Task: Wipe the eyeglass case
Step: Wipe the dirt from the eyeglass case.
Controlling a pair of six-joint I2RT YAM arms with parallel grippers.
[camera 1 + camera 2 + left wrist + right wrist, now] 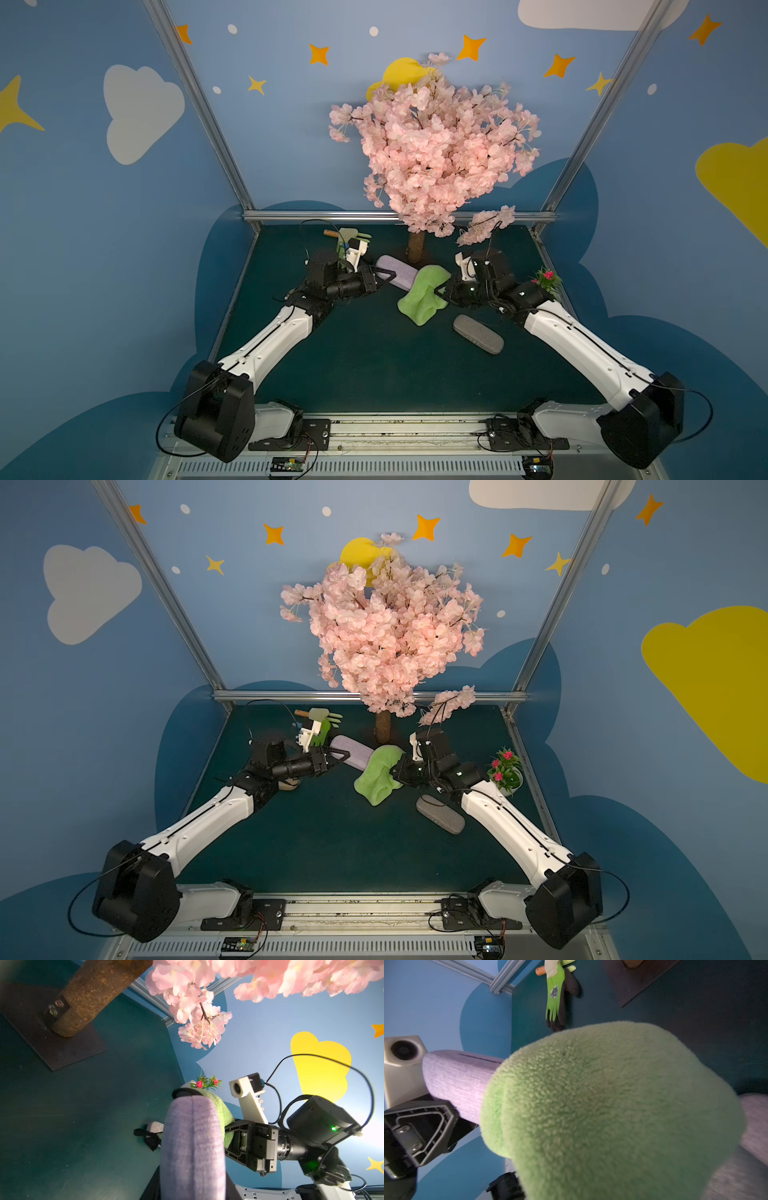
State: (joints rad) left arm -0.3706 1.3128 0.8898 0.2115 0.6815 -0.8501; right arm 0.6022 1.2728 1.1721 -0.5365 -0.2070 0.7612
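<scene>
Two cases: lilac eyeglass case (397,270) was noted beside the tree trunk (415,248); grey case (478,334) apart on the mat (353,365).
Left gripper (385,277): was clamped on the lilac eyeglass case.
Right gripper (441,292): was clenched on green cloth (422,299) pressed to it.

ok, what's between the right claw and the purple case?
Just the green cloth: gripped by the right claw, bunched against the purple case. Shows in both top views.

Both arms stretch forward and bend inward, wrists level; the left tool (390,279) and right tool (439,292) face each other, jaws clamped.
</scene>
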